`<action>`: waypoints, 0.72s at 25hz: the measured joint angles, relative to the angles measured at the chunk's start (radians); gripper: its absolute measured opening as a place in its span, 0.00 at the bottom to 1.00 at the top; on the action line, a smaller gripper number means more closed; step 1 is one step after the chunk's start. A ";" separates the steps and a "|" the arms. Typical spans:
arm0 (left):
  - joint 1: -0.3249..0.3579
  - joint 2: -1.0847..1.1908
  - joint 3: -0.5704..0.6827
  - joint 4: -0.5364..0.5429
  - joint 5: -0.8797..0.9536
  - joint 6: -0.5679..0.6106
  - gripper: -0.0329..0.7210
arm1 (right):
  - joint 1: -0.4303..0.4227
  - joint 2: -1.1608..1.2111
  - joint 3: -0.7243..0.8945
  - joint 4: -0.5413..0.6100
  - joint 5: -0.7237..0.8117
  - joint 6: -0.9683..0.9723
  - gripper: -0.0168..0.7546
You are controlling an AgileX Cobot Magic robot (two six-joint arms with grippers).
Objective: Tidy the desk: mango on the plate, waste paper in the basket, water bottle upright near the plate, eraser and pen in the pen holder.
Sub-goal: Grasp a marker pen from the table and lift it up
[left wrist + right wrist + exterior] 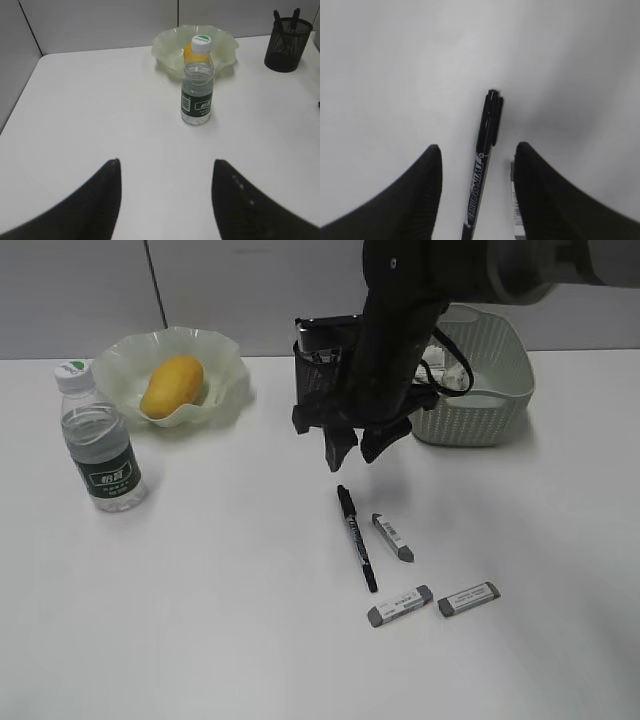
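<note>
Behind the white tabletop stands a pale grey partition wall [230,290] made of flat panels. A thin dark seam [156,285] runs down it at a slight slant in the exterior view. In the left wrist view, 2 such seams [29,25] divide the same grey wall into panels. The light is soft and even, casting faint shadows.

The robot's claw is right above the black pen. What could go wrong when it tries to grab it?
1. An eraser lies close beside the pen, so the open right gripper might bump it or pinch it along with the pen.
2. The pen is thin and lies flat on the desk, so the fingertips could slide off it or knock it rolling.
</note>
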 joint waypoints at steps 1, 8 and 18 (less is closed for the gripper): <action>0.000 -0.001 0.001 0.000 0.002 0.000 0.63 | 0.000 0.006 -0.003 0.000 -0.006 0.000 0.52; 0.000 -0.004 0.031 -0.005 0.051 0.000 0.63 | 0.000 0.058 -0.007 0.011 -0.033 0.002 0.52; 0.000 -0.004 0.031 -0.005 0.052 0.000 0.63 | 0.000 0.068 -0.008 0.004 -0.096 0.004 0.52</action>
